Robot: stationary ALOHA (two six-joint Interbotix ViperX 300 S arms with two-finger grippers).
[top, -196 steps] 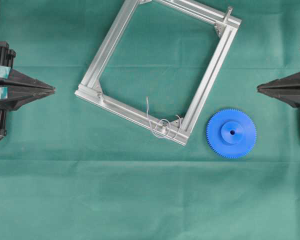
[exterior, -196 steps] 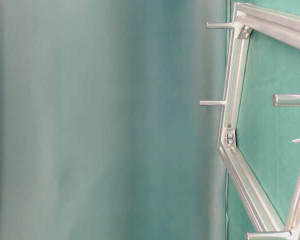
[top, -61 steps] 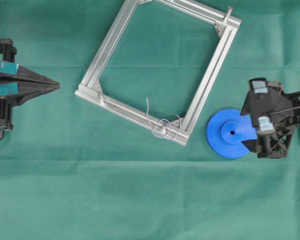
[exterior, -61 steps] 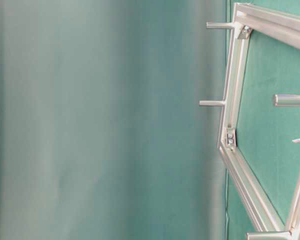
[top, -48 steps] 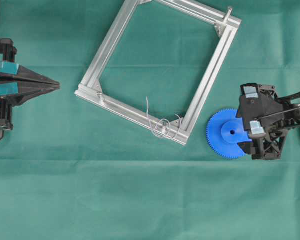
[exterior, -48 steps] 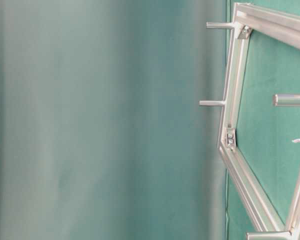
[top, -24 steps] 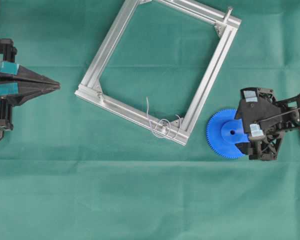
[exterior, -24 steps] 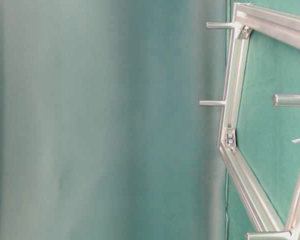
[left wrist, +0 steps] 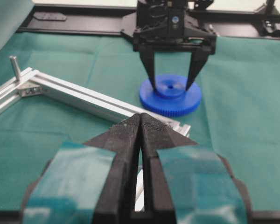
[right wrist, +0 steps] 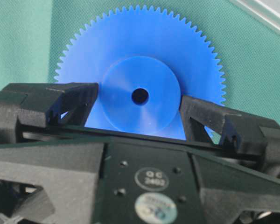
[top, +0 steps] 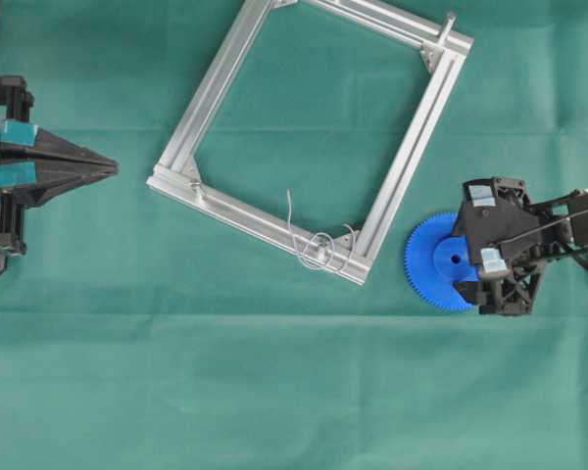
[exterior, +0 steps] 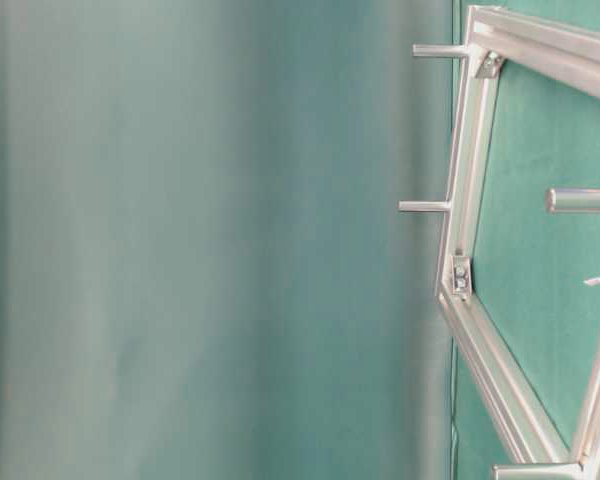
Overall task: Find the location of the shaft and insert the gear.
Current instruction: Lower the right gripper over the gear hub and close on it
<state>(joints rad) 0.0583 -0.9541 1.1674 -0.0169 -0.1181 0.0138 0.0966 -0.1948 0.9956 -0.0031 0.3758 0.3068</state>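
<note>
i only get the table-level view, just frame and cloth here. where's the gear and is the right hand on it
Observer: The gear lies flat on the cloth, just outside the frame's corner. The right hand is open, one finger on each side of the raised hub, not closed on it.
Operator: is the centre hole covered
Observer: No, the right wrist view shows it open between the fingers.
Operator: which pin is the shaft
Observer: The one with pale wire looped round it, on the rail nearest the gear.
Operator: left hand in the way
Observer: No, the left hand is shut, out at the left edge, clear of the frame.
</note>
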